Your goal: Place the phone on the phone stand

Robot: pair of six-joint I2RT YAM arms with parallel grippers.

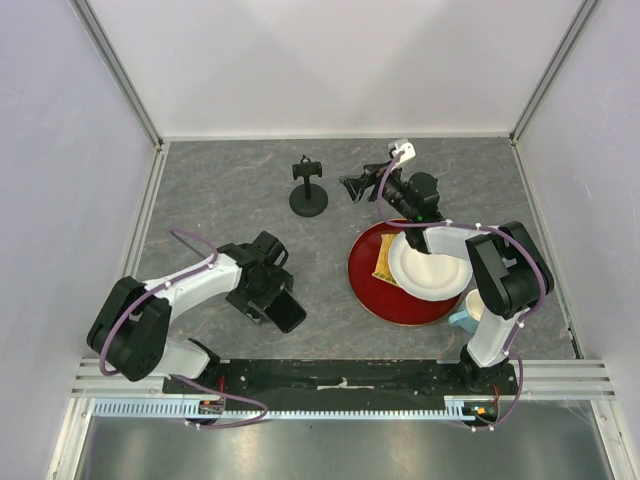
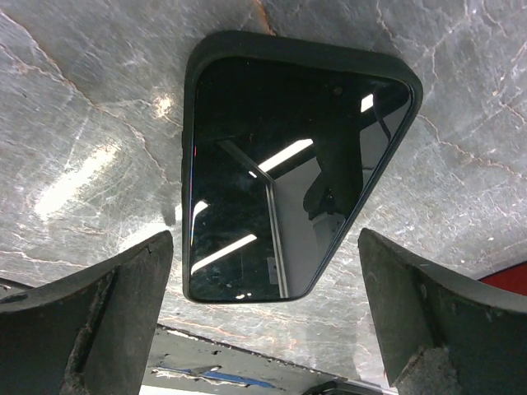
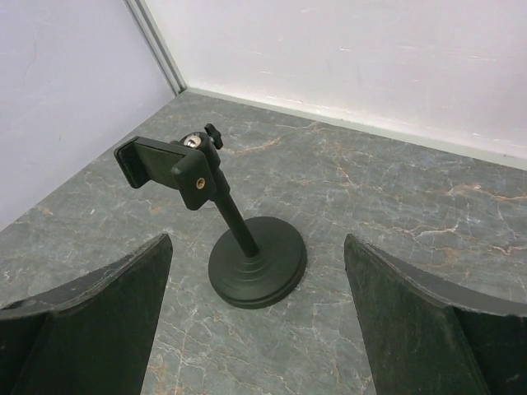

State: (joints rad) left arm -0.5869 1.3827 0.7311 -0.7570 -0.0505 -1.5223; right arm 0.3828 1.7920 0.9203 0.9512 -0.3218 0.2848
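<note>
Grey marbled desk (image 1: 210, 200) is carrying everything. Phone (image 1: 288, 312) is lying flat, screen up, at lower left of the overhead frame, well apart from the phone stand (image 1: 308, 188) at upper centre. Left fingers (image 2: 99, 321) are hanging spread wide over the phone's near end, gripping nothing. Right fingers (image 3: 428, 321) are gaping wide, empty, framing the stand.

Risks, as I'm judging them:
- The thin, glossy phone is lying flush and could be slipping from a pinch.
- The stand is looking easy to tip if nudged.
</note>
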